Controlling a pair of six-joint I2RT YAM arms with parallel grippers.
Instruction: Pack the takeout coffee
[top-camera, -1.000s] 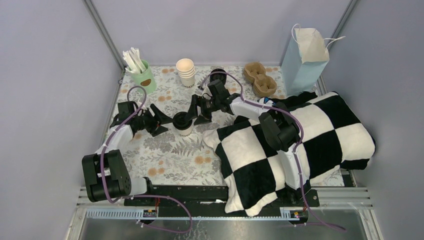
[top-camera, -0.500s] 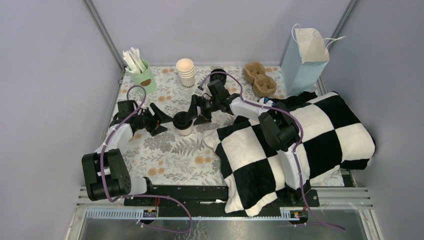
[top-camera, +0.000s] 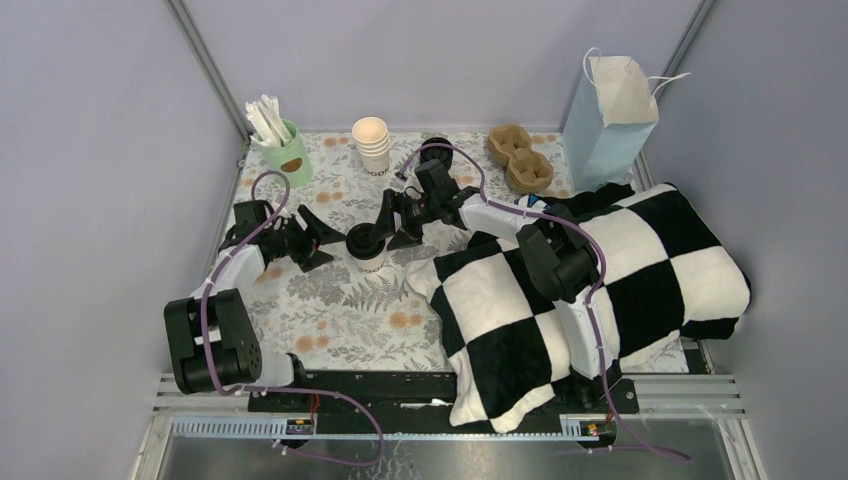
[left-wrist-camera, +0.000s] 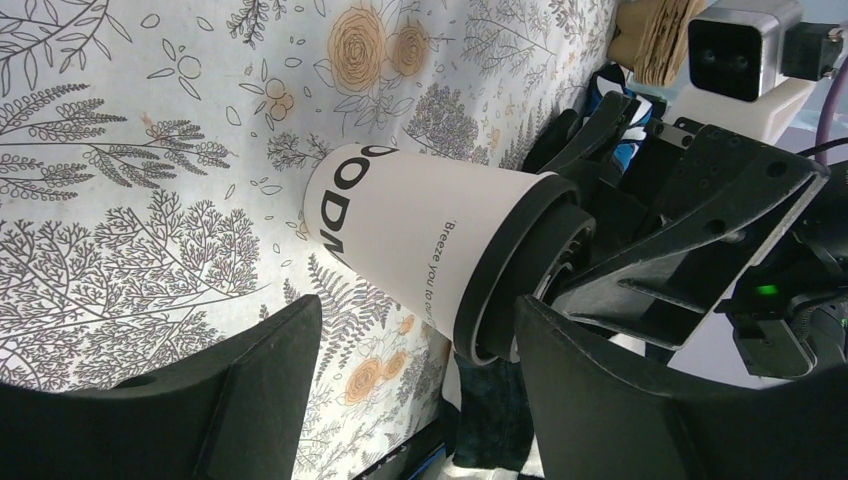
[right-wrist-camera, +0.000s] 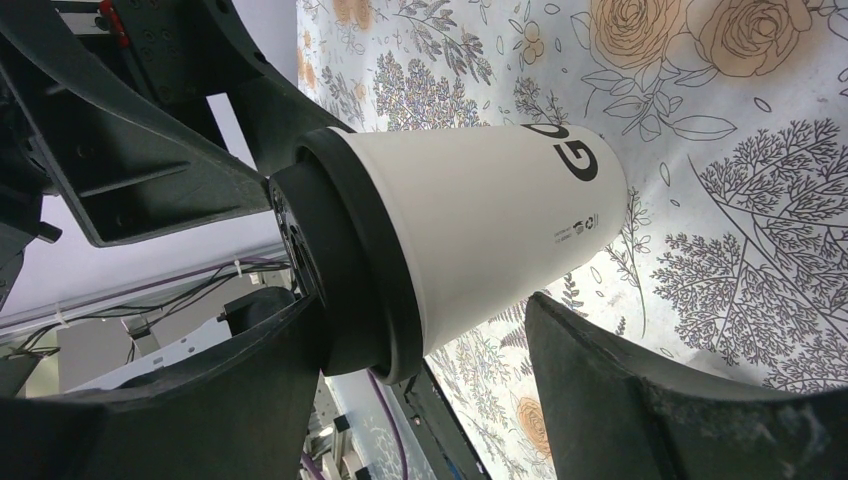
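The takeout coffee (top-camera: 366, 246) is a cream paper cup with dark print and a black lid (top-camera: 362, 237), standing on the floral table cover. It shows in the left wrist view (left-wrist-camera: 400, 240) and the right wrist view (right-wrist-camera: 490, 215). My left gripper (top-camera: 322, 240) is open just left of the cup, and its fingertips (left-wrist-camera: 290, 330) stop short of it. My right gripper (top-camera: 392, 226) is open around the cup from the right. One of its fingers (right-wrist-camera: 250, 360) lies close against the lid (right-wrist-camera: 350, 270), and the other (right-wrist-camera: 620, 370) stands apart from the cup wall.
A mint-green cup of white sticks (top-camera: 283, 148), a stack of cream cups (top-camera: 372, 146) and a brown cup carrier (top-camera: 521, 158) stand along the back. A blue paper bag (top-camera: 606, 122) stands at the back right. A black-and-white checkered cloth (top-camera: 590, 290) covers the right side.
My left gripper has hardly moved and is still just as near the cup. The right gripper and the cup have not moved.
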